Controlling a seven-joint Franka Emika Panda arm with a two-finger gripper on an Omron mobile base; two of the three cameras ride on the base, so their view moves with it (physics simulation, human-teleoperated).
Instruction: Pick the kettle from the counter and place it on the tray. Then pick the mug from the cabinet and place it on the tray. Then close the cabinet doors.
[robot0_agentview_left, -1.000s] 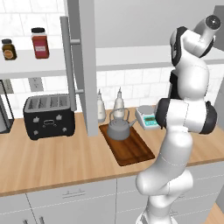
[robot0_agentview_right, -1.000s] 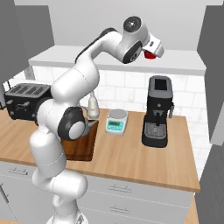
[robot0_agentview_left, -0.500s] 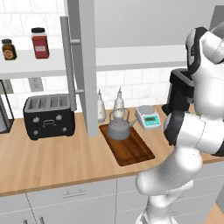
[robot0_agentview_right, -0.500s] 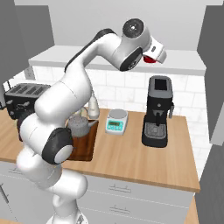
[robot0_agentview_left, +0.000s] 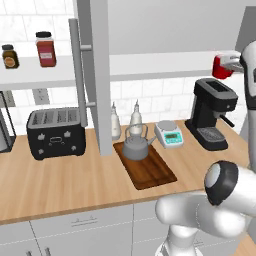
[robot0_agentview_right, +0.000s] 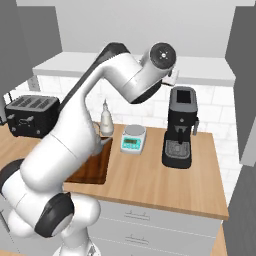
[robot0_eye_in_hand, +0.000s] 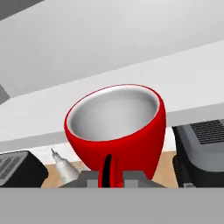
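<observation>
Red mug (robot0_eye_in_hand: 117, 129), one kettle (robot0_agentview_left: 136, 146), one tray (robot0_agentview_left: 152, 172)

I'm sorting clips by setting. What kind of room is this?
A rendered kitchen, by the look of it: a toaster and a coffee machine stand on a wooden counter, with a kettle on a tray.

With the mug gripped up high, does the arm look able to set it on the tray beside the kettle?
Probably yes: the gripper holds the mug; the tray has bare board in front of the kettle.
</observation>
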